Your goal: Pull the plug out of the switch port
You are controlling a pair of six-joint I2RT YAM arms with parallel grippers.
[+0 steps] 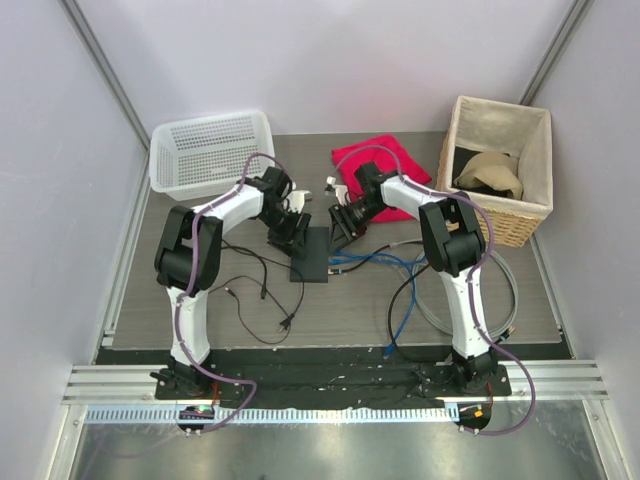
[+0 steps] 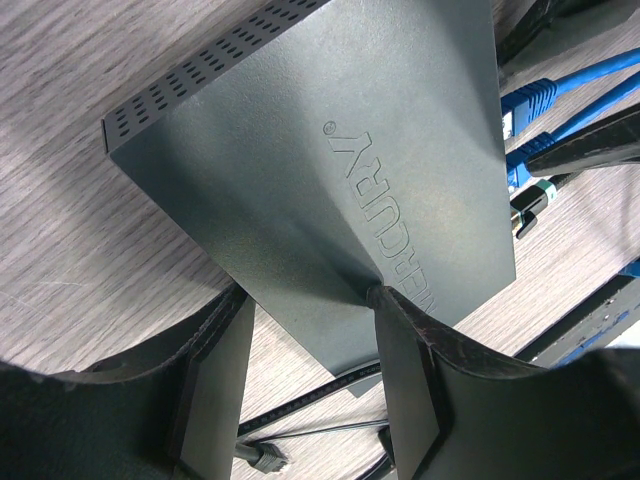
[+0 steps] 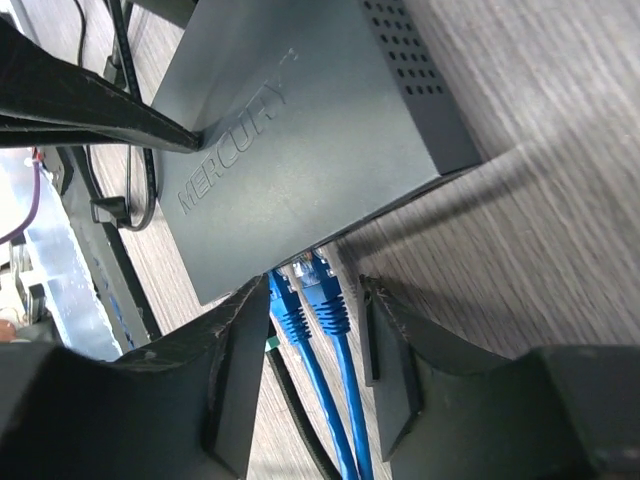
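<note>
The flat black switch lies mid-table; it also shows in the left wrist view and the right wrist view. Two blue plugs sit side by side in its ports and also show in the left wrist view. My right gripper is open, with its jaws on either side of the two plugs. The left jaw is close to the left plug and the right jaw stands apart. My left gripper is open at the switch's opposite end. One finger presses on the switch's top and the other is beside its edge.
A red cloth lies behind the grippers. A white basket stands at the back left and a wicker basket at the back right. Blue cables and grey cable loops run right of the switch. A black cable lies to its left.
</note>
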